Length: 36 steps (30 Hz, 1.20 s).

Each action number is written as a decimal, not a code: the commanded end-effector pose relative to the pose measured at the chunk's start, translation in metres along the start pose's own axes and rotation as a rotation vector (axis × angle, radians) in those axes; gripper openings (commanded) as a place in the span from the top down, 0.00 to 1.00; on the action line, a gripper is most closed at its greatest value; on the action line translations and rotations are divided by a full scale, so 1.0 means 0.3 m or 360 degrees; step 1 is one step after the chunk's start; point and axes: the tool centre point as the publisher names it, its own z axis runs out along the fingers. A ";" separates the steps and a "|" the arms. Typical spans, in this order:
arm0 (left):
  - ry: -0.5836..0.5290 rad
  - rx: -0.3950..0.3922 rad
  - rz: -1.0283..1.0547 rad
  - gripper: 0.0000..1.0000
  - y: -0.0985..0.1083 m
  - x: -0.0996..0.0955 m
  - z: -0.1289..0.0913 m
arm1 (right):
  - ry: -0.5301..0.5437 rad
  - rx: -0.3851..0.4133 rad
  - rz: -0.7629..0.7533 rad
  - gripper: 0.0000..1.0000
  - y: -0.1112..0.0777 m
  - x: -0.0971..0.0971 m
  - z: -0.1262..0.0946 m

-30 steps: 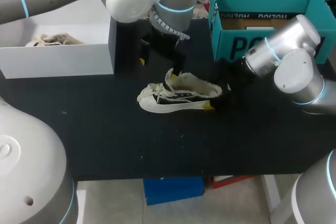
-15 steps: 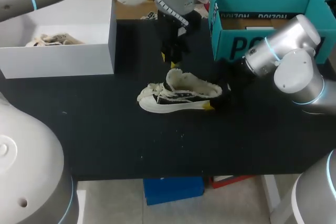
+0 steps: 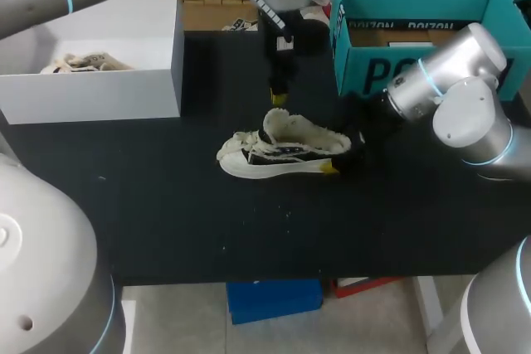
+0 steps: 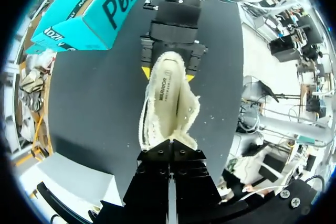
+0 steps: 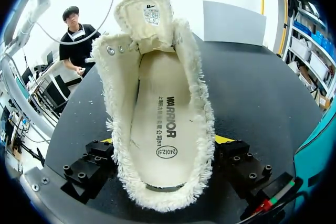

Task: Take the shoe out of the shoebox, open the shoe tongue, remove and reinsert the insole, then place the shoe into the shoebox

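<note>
A cream and black shoe (image 3: pixel 282 153) lies on its sole mid-table, toe to the left. Its tongue (image 5: pixel 144 17) stands up, and the printed insole (image 5: pixel 160 124) lies flat inside. My right gripper (image 3: pixel 342 159) is at the heel, one finger on each side of it and both pressing the frayed collar. In the right wrist view the right gripper (image 5: pixel 165 140) has the heel between its yellow tips. My left gripper (image 3: pixel 278 95) hangs shut just above and behind the tongue, holding nothing. The left gripper (image 4: pixel 169 149) looks down the shoe's opening towards the right gripper (image 4: pixel 167 72).
A teal shoebox (image 3: pixel 415 64) stands open at the back right, close behind my right arm. A white box (image 3: pixel 99 93) at the back left holds another cream shoe (image 3: pixel 83 62). The black table top (image 3: pixel 249 230) is bare in front of the shoe.
My left gripper has shut and drawn back and to the right, away from the tongue. The shoe and right gripper have stayed put.
</note>
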 end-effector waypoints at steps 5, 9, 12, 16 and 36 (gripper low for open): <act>0.0091 0.0001 0.0132 1.00 -0.001 -0.024 0.004 | 0.0000 0.0005 0.0004 1.00 -0.014 -0.005 0.011; 0.0000 0.0080 0.0163 1.00 -0.014 -0.021 0.011 | 0.0000 0.0005 0.0004 1.00 -0.014 -0.005 0.011; -0.0044 0.0160 0.0192 1.00 -0.028 -0.013 0.010 | 0.0000 0.0005 0.0004 1.00 -0.014 -0.005 0.011; -0.0042 0.0201 0.0233 1.00 -0.049 -0.003 0.021 | 0.0000 0.0005 0.0004 1.00 -0.014 -0.005 0.011; -0.0016 0.0274 0.0278 1.00 -0.065 0.009 0.046 | 0.0000 0.0005 0.0004 1.00 -0.014 -0.005 0.011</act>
